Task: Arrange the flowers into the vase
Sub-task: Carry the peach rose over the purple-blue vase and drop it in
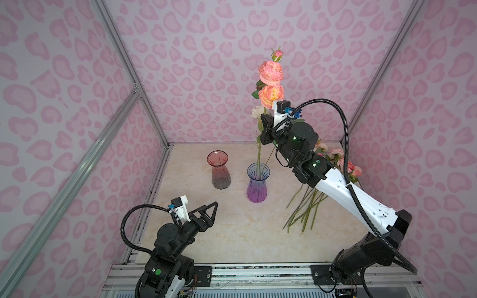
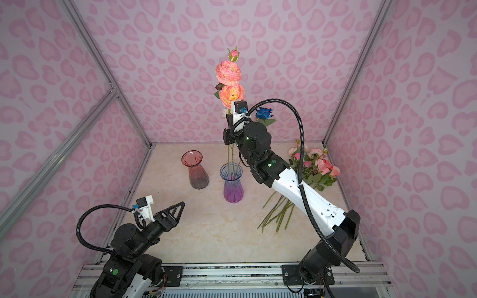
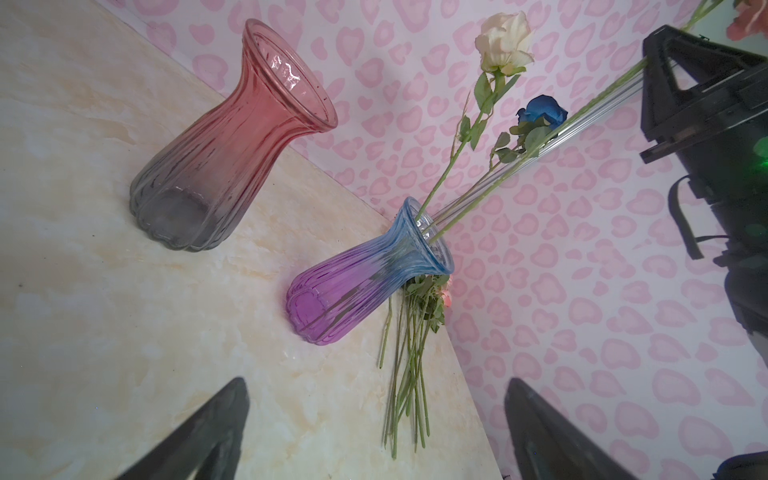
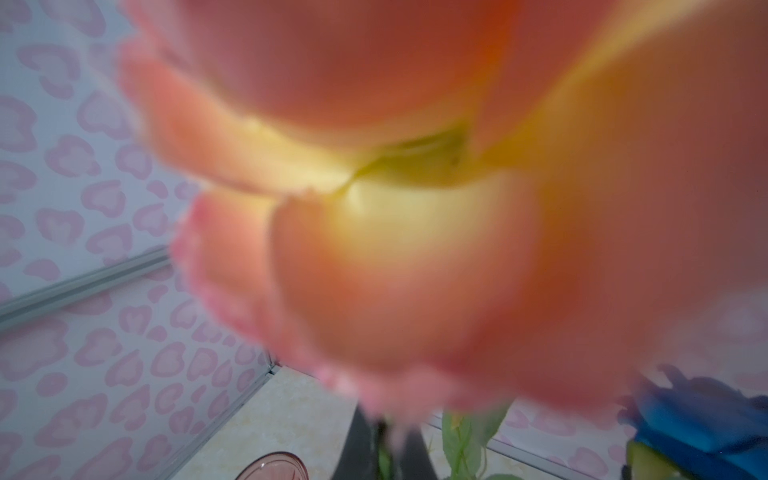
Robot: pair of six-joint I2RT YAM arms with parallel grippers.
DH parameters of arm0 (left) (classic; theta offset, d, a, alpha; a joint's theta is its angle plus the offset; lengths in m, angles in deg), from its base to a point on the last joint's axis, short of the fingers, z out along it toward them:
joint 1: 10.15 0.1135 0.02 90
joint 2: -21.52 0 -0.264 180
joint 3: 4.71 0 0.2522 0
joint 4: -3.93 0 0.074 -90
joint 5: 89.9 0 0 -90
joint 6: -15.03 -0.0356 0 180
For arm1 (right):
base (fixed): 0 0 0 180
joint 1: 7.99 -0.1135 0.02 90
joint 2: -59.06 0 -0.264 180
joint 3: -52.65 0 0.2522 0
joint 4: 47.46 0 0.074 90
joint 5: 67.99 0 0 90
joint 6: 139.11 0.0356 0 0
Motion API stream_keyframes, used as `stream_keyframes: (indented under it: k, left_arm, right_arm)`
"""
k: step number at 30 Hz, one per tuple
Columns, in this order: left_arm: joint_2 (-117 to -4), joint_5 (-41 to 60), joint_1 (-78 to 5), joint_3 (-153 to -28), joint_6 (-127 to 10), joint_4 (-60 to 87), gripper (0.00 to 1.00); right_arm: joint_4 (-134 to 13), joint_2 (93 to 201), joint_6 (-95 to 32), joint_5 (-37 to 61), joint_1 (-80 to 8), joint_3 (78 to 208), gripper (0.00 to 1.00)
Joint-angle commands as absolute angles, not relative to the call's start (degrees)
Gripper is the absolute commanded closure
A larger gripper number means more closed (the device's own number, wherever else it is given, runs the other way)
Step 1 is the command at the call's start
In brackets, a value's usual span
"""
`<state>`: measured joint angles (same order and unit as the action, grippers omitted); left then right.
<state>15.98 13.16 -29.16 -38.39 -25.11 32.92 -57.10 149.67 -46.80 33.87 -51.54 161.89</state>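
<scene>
Flowers come first: the peach-and-pink artificial rose spray (image 1: 271,77) on its long green stem stands nearly upright over the blue-to-purple ribbed glass vase (image 1: 256,185). I read the table in a top view as a clock face, and that vase sits close to the centre.

The right gripper (image 1: 264,121) has the spray. In the right wrist view its fingers (image 4: 359,449) are pinched onto the green stem, and blurred petals fill most of the frame. From the left wrist view, the stem runs down from that gripper into the vase mouth, so I judge the insertion under way and not yet released.

A cream-white rose (image 3: 505,37) and a blue rose (image 3: 542,112) already stand in the same vase. The red-to-grey ribbed glass vase (image 1: 219,172), at ten o'clock from the first, is empty. The remaining long-stemmed pink roses (image 2: 315,165) lie in a loose pile at three o'clock on the pale marble tabletop (image 1: 232,232), partly under the right arm.

The left gripper (image 1: 211,209) hovers at seven o'clock with its fingers spread wide, holding nothing.

Next I would lower the stem until it seats, then part the right fingers and back away cleanly. The spray looks top-heavy, so it may swing towards the rim or nudge the two neighbours. After that, the pile at three o'clock is the place to go.
</scene>
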Motion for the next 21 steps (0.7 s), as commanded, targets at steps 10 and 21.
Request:
stream_keyframes:
  k: [10, 21]
  left_arm:
    - [14.6, 12.5, -29.0, -37.1, -25.1, 30.8, 0.03]
    - [11.2, 13.3, -29.0, -39.4, -26.4, 30.1, 0.03]
  right_arm:
    - [-61.5, 148.8, -50.8, 33.5, -53.8, 148.0, 0.92]
    - [-68.2, 147.5, -49.3, 41.7, -57.4, 151.0, 0.69]
